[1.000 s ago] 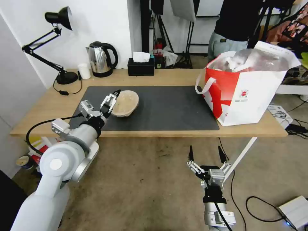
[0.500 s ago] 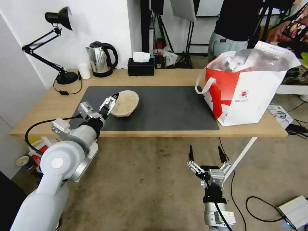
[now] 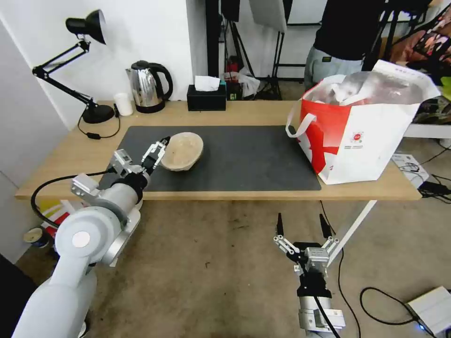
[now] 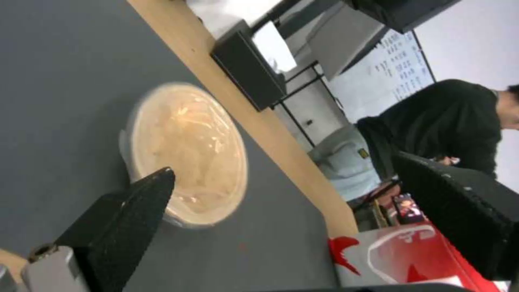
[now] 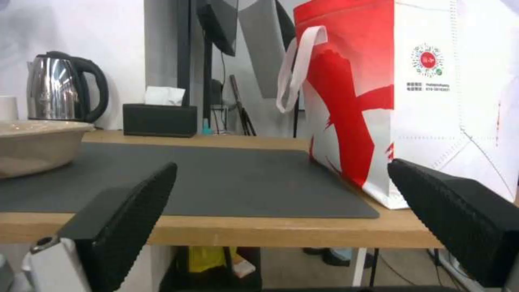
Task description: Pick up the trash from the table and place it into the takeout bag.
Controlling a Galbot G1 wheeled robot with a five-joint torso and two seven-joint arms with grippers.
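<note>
A tan film-covered bowl (image 3: 182, 150) of trash sits on the dark grey mat (image 3: 244, 159) of the light-wood table (image 3: 253, 112). My left gripper (image 3: 143, 152) is open just to the bowl's front left, one fingertip close to its rim without holding it. In the left wrist view the bowl (image 4: 186, 152) lies ahead of the spread fingers (image 4: 124, 219). The red and white takeout bag (image 3: 361, 136) stands open on the table's right end. My right gripper (image 3: 301, 223) hangs open below the table's front edge, facing the bag (image 5: 432, 101).
Along the table's back edge stand a black desk lamp (image 3: 89, 65), a steel kettle (image 3: 149, 87), a small white cup (image 3: 123, 103) and a black tissue box (image 3: 206, 97). Cables and a white box (image 3: 432, 307) lie on the floor at the right.
My left gripper has drawn back a little from the bowl, toward the front left. The bowl stays on the mat. The right arm has not moved.
</note>
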